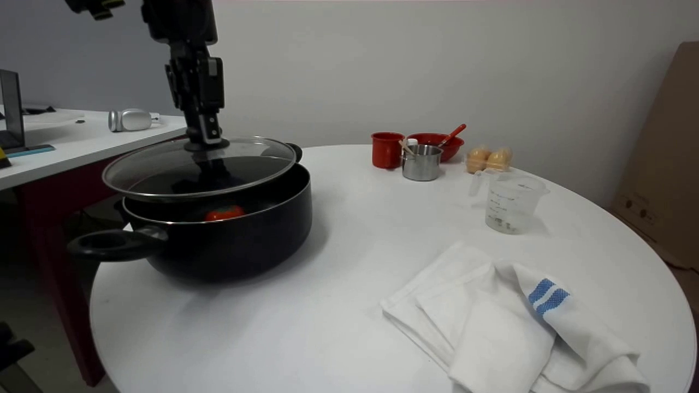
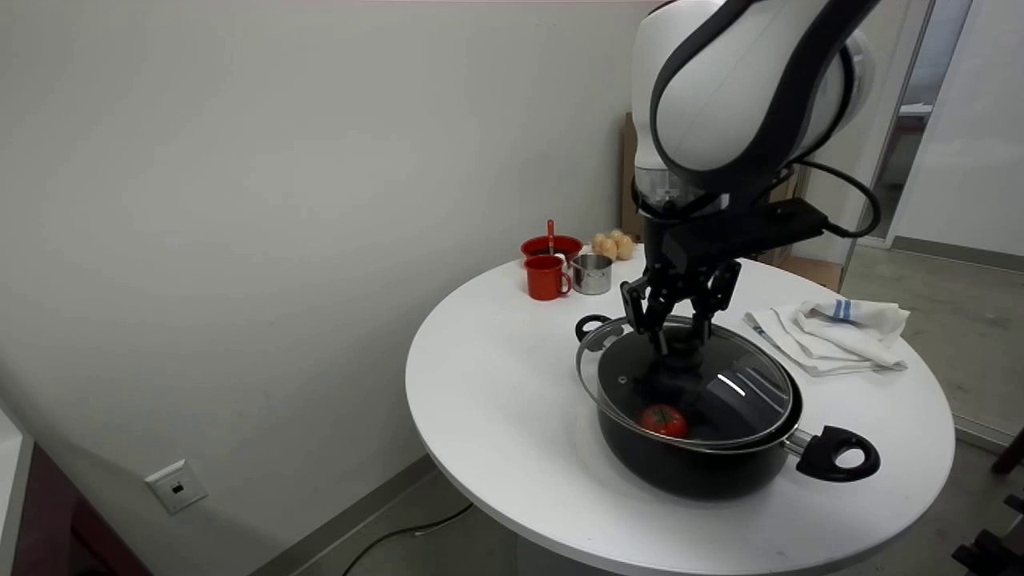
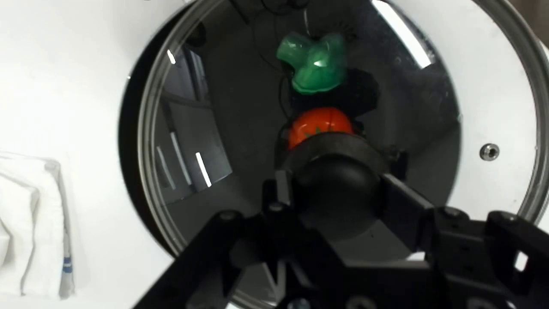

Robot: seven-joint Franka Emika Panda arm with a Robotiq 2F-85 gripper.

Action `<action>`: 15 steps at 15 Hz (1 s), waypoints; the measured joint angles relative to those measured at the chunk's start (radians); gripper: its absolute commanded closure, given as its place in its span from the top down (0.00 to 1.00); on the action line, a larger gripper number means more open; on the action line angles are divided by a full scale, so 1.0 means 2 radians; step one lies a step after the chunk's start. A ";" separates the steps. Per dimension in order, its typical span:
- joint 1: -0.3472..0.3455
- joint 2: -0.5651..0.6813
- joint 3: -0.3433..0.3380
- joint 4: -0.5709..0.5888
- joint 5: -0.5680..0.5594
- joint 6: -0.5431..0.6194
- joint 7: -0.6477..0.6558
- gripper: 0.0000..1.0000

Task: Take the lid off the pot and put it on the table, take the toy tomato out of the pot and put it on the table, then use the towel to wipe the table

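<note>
One lid (image 1: 199, 177) below the pincer (image 2: 683, 336), clamped by its knob (image 3: 339, 197).
Uncovering the pot (image 1: 240, 245) beneath, tomato (image 1: 225, 213) inside, seems in hand; next should come a straight lift up off the pot.

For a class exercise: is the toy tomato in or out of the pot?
In: an exterior view shows the toy tomato within the rim of the pot.
</note>
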 measured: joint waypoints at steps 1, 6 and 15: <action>0.001 -0.008 0.006 0.000 0.012 -0.006 -0.005 0.26; 0.007 -0.044 0.028 0.010 0.050 -0.045 -0.029 0.26; 0.018 0.000 0.048 0.185 0.067 -0.172 -0.067 0.26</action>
